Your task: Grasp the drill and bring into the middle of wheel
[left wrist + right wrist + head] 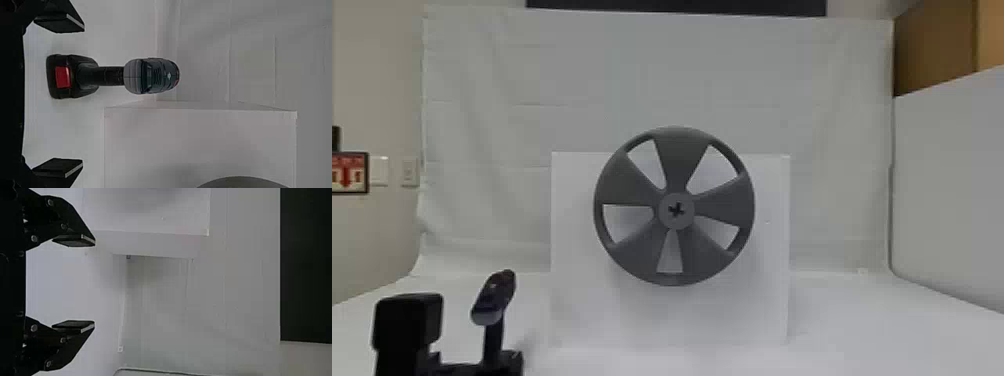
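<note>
At the lower left of the head view is a black part of my left gripper (407,325), with the drill (494,300) just right of it. In the left wrist view my left gripper (83,95) is open, and the drill (111,76) stands upright farther out, its battery base between the two fingers' lines and neither finger seen touching it. The grey wheel (676,165) is mounted on the white box's front, with a cross-shaped hole in its hub (664,220); its edge (242,182) also enters the left wrist view. My right gripper (94,283) is open, holding nothing.
The white box (582,310) stands mid-table behind the wheel, its side (195,137) close beside the drill. White table surface (872,335) extends to the right of it. A white cloth (682,75) hangs behind, and a white panel (947,185) borders the right.
</note>
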